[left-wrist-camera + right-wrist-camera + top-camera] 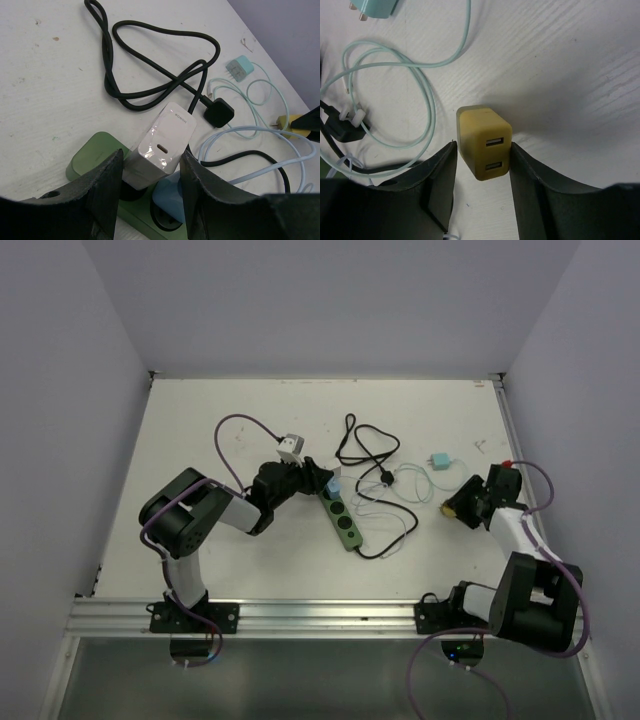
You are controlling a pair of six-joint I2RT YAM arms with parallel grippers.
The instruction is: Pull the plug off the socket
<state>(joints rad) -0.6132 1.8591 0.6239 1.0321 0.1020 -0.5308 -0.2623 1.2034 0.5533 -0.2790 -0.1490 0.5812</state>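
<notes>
The socket point(346, 524) is a green power strip lying at the table's middle; its near end point(95, 152) shows in the left wrist view. A white plug point(167, 137) stands in one outlet, a light blue plug point(170, 196) in the outlet beside it. My left gripper point(151, 152) is shut on the white plug, one finger on each side. Over at the right, my right gripper point(483, 145) is open around a yellow two-port plug point(484, 142) resting on the table, with a gap at the left finger point(442, 170). From above, the left gripper point(318, 480) partly hides the white plug.
A looped black cord point(365, 445) ends in a black plug point(219, 112) right of the strip. A teal charger point(440, 462) with its pale cable point(427, 100) lies between the two arms. A light blue cable point(260, 132) curls right of the strip. Walls enclose the table.
</notes>
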